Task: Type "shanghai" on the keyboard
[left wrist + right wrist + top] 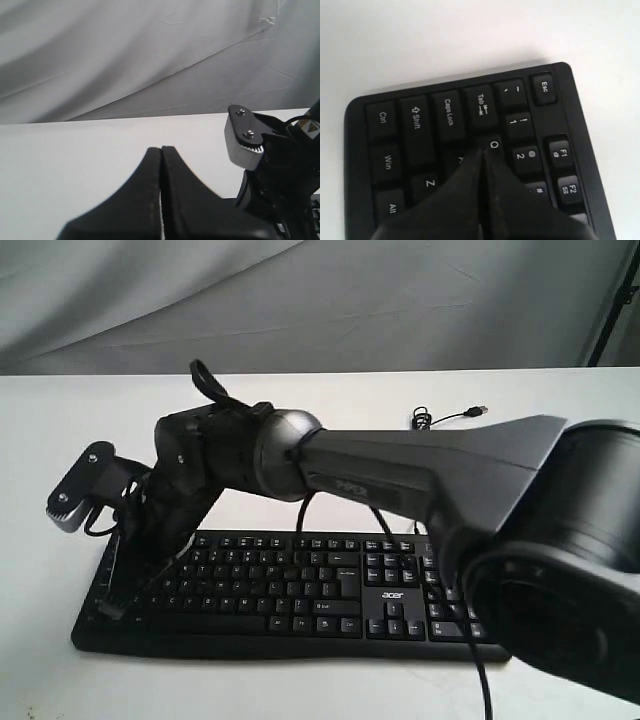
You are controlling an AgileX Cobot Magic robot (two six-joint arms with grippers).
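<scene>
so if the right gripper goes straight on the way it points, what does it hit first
Probably the keyboard: the right gripper, jaws shut, points at its left-end keys, tip beside the Q key. Whether it already touches is unclear.

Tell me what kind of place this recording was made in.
Probably a robot test bench in a lab or studio, not an office: a white table, a grey cloth backdrop behind it, and a keyboard whose USB cable lies unplugged.
</scene>
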